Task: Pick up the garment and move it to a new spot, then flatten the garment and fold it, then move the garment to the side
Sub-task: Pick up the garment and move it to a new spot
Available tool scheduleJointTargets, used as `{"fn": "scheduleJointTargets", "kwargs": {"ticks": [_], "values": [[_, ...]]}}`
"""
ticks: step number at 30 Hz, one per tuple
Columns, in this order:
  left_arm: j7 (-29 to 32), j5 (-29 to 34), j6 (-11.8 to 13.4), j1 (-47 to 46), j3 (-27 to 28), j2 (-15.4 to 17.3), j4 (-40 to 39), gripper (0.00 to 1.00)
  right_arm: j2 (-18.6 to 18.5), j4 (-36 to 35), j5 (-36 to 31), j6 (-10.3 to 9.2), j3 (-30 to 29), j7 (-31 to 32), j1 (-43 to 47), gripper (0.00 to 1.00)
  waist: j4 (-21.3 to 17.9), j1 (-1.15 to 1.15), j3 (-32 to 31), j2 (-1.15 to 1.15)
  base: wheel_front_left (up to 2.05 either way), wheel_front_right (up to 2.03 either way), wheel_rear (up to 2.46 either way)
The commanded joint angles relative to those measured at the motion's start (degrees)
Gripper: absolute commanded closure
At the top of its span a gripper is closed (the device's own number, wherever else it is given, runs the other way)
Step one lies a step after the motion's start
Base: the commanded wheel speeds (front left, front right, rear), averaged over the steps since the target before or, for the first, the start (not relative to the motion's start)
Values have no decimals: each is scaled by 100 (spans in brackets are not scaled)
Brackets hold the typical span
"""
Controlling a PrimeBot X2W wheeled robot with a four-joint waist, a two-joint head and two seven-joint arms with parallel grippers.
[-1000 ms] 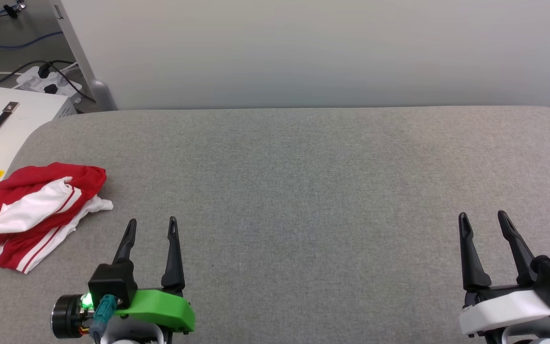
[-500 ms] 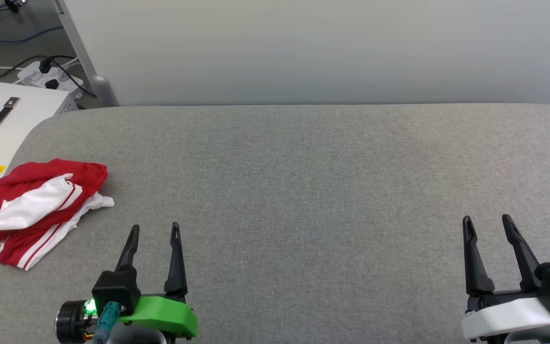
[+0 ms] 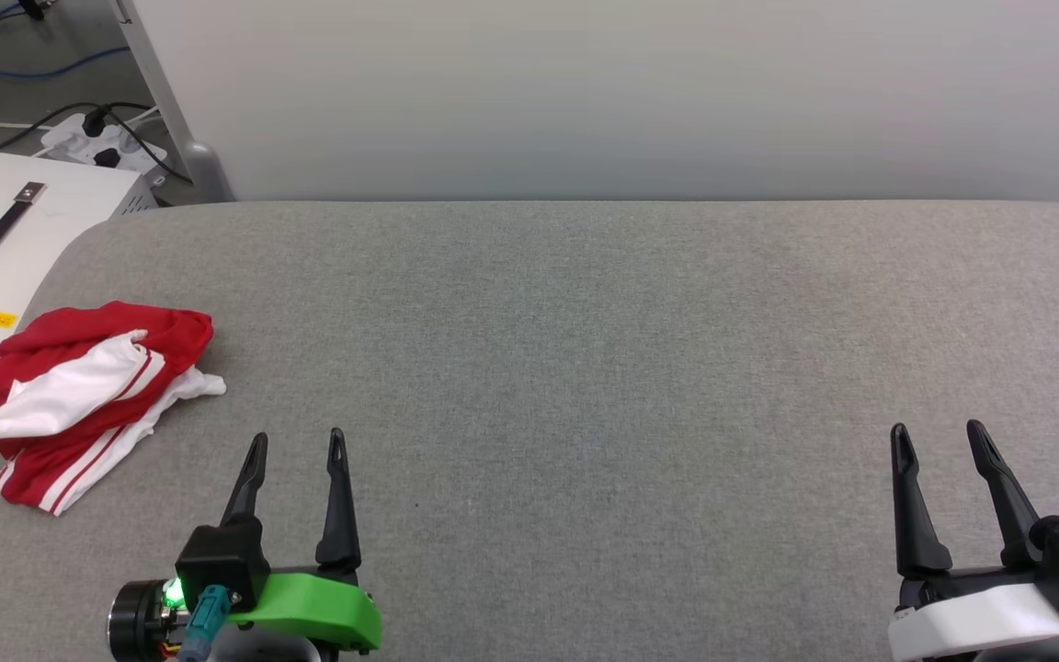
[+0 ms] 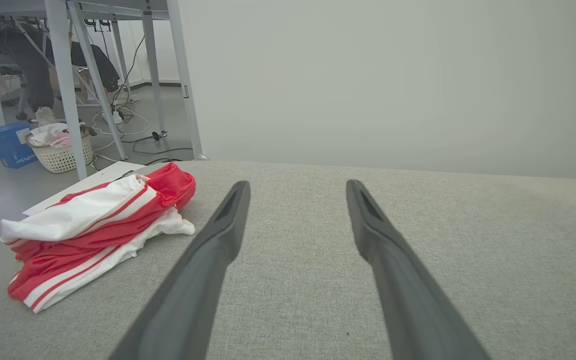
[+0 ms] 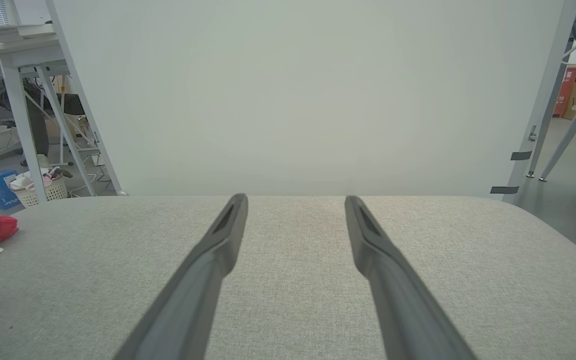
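Above the grey padded surface, left gripper and right gripper hover with fingers spread wide, holding nothing; the crumpled red-and-white T-shirt lies near its left edge

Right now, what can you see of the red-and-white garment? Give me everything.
The red-and-white cloth garment lies crumpled in a loose heap near the left edge of the grey fabric-covered table. It has a red body, white panels and red-white striped trim, and looks soft and thin. Only the table touches it; the open left hand sits apart, to its right.
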Motion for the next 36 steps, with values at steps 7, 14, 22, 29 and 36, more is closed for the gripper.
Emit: {"fn": "scheduleJointTargets", "kwargs": {"ticks": [7, 14, 22, 29, 36], "values": [[-34, -50, 41, 3, 53, -26, 8, 0, 4, -6, -34, -4, 39, -52, 51, 0, 206, 0, 59, 0, 0, 0, 0], [-34, -76, 53, -58, 139, -26, 13, 0, 4, -14, -65, -4, 86, -52, 7, 0, 587, 0, 156, 0, 0, 0, 0], [-34, -185, 84, -109, 239, -26, 12, 0, 4, -44, -119, -4, 138, -52, -43, 0, 1121, 0, 273, 0, 0, 0, 0], [-34, -256, 94, -163, 290, -26, -3, 0, 4, -80, -183, -4, 170, -52, -99, 0, 1638, 0, 393, 0, 0, 0, 0], [-34, -485, 125, -170, 385, -26, -1, 0, 4, -84, -250, -4, 202, -52, -159, 0, 2096, 0, 475, 0, 0, 0, 0]]}}
